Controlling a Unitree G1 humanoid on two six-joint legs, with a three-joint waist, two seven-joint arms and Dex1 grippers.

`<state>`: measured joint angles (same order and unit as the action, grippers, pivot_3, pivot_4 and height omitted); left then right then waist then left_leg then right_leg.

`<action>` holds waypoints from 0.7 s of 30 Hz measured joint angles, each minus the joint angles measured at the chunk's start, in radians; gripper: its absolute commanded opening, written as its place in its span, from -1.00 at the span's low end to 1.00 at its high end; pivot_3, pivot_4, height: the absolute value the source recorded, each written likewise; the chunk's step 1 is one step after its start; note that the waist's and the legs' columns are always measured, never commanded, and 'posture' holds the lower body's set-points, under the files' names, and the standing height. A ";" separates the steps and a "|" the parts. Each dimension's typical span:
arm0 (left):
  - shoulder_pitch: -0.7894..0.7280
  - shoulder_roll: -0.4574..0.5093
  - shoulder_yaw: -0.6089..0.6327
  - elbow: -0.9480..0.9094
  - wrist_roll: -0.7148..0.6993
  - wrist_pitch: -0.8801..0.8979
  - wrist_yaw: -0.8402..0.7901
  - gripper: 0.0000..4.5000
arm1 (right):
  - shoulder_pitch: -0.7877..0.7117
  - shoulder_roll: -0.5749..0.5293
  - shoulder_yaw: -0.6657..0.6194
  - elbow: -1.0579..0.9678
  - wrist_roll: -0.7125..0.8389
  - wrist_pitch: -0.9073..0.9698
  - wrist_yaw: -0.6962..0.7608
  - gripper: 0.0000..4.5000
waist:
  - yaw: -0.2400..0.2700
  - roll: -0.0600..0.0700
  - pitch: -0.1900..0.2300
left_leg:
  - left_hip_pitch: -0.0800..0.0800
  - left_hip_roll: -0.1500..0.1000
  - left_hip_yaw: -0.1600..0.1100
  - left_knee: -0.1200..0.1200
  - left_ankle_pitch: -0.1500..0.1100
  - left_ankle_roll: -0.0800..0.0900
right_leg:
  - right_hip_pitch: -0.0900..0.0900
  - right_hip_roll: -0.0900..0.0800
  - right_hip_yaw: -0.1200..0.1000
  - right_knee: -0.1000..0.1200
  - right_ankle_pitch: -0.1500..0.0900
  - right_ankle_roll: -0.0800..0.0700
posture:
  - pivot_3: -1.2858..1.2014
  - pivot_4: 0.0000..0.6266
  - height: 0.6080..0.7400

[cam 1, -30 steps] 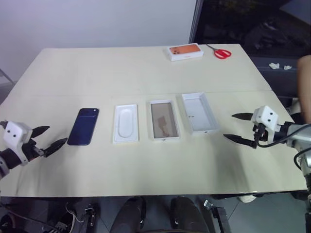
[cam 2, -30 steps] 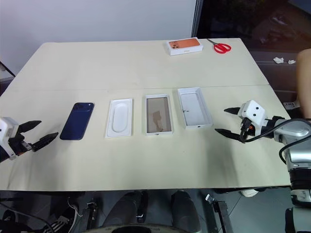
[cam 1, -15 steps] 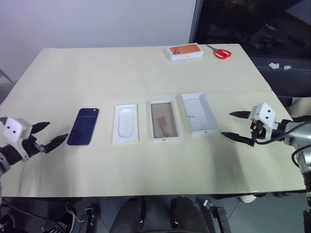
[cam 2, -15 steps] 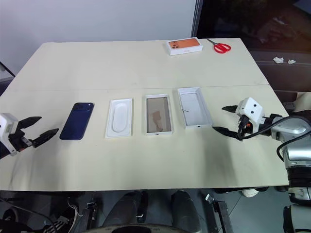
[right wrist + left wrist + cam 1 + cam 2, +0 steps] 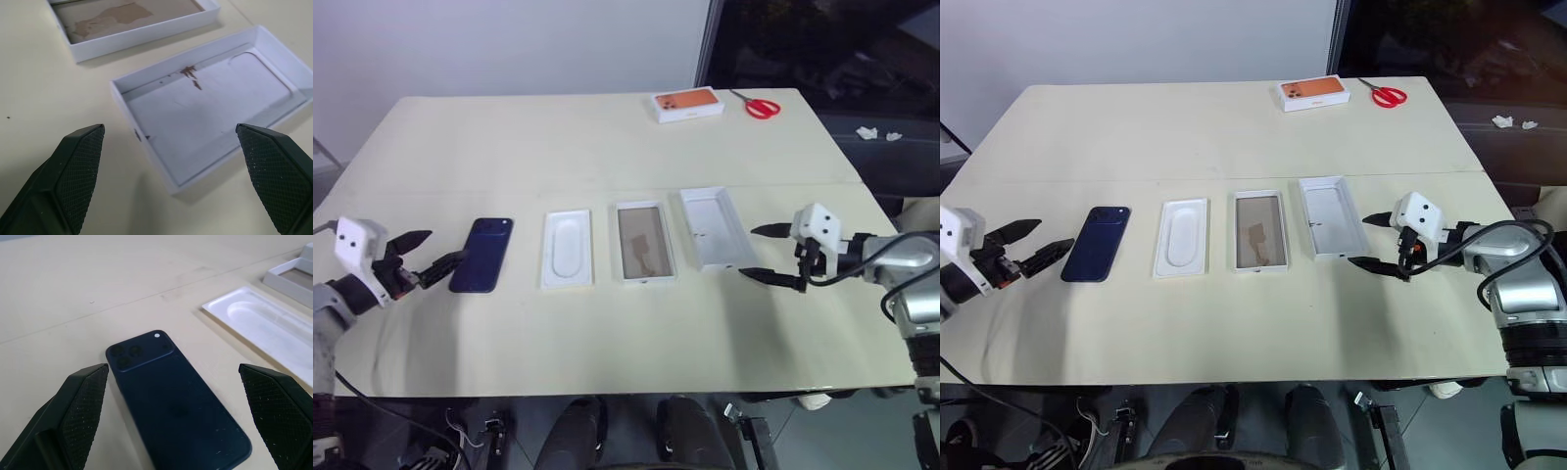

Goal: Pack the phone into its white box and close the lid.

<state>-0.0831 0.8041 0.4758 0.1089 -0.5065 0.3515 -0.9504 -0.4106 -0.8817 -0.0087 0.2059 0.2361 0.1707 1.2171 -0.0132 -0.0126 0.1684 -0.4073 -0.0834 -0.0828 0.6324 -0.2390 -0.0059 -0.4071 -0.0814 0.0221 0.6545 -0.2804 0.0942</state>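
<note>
- Phone (image 5: 481,255) lies flat, back up, at the left end of the row on the bench (image 5: 607,137), its camera cluster at the far end, nothing touching it.
- Your left hand (image 5: 426,256) hovers just left of the phone, fingers spread wide. In its wrist view the phone sits between the two fingers (image 5: 80,396).
- Right of the phone come the white insert (image 5: 567,248), then the white box (image 5: 643,242) with its tan floor, then the lid (image 5: 715,227) lying inner face up at a slight angle.
- Your right hand (image 5: 762,253) is also spread, empty, just right of the lid's near corner.
- Risk, as I judge it: the phone is thin and lies flush on the bench, so a pinch from the side may skid it towards the insert instead of lifting it. Get a finger under an edge first.
- The box is only slightly larger than the phone; a tilted approach could leave the phone propped on the rim, and the lid would not seat.
- Watch your right hand near the lid: a nudge could push it into the box.
- Orange-topped box (image 5: 686,104) and scissors (image 5: 759,106) at the far edge are well apart; leave them.
</note>
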 measured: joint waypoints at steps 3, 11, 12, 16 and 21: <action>-0.015 -0.003 -0.037 -0.058 -0.019 0.033 -0.001 0.99 | -0.052 0.025 0.042 -0.009 -0.017 0.043 -0.009 1.00 | 0.000 0.000 0.000 | 0.000 0.000 0.000 0.000 0.000 0.000 | 0.000 0.000 0.000 0.000 0.000 0.000 | 0.03 -0.52 1.00; -0.016 -0.051 -0.049 -0.091 -0.041 0.092 0.053 0.99 | -0.129 0.150 0.041 -0.129 0.065 0.243 -0.080 1.00 | -0.001 0.000 0.000 | 0.000 0.000 0.000 0.000 0.000 0.000 | -0.001 0.000 0.000 0.000 0.000 0.000 | 0.03 -0.52 1.00; -0.016 -0.058 -0.057 -0.104 -0.055 0.132 0.070 0.99 | -0.141 0.166 0.045 -0.148 0.071 0.257 -0.090 1.00 | -0.001 0.000 0.000 | 0.000 0.000 0.000 0.000 0.000 0.000 | -0.001 0.000 0.000 0.000 0.000 0.000 | 0.03 -0.52 1.00; -0.039 -0.098 -0.064 -0.160 -0.172 0.360 0.153 0.99 | -0.173 0.177 0.059 -0.154 0.063 0.260 -0.115 1.00 | 0.009 -0.001 0.000 | -0.001 -0.001 -0.001 0.001 0.000 0.000 | 0.000 0.000 -0.001 0.000 0.000 0.000 | 0.03 -0.52 1.00; -0.138 -0.156 -0.076 -0.191 -0.294 0.563 0.246 0.99 | -0.187 0.205 0.101 -0.148 0.050 0.232 -0.108 1.00 | 0.001 -0.001 0.000 | -0.001 -0.001 -0.001 0.001 0.000 0.000 | 0.000 0.000 -0.001 0.001 0.000 0.000 | 0.03 -0.52 1.00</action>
<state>-0.2216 0.6485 0.4002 -0.0817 -0.8000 0.9143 -0.7045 -0.5974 -0.6762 0.0922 0.0578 0.2857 0.4024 1.1089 -0.0123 -0.0136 0.1685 -0.4081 -0.0843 -0.0839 0.6338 -0.2389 -0.0060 -0.4075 -0.0812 0.0214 0.6554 -0.2803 0.0943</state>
